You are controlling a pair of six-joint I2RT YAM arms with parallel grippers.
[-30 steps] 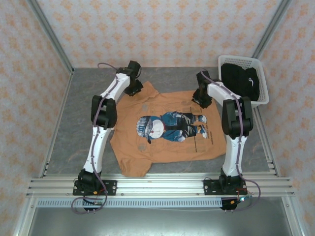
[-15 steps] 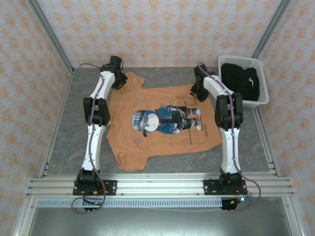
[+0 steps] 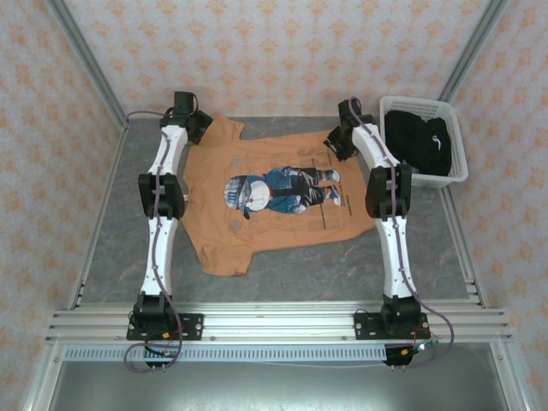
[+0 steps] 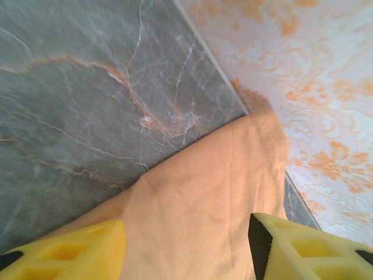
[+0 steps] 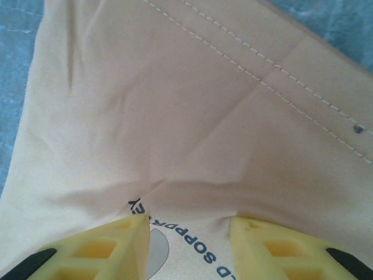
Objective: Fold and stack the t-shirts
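Left arm (image 3: 160, 248), right arm (image 3: 396, 248): white link shells, black joint housings, black base plates (image 3: 163, 326). Thin purplish cable (image 3: 177, 318) looped along each. Left gripper (image 4: 186, 224), right gripper (image 5: 187, 220): yellow fingers (image 4: 70, 251), moulded open cells, black heels, dark toothed inner face on one.

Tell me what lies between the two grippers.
The orange-tan t-shirt: in the top view its far edge stretches flat on the grey table from the left gripper across to the right gripper.
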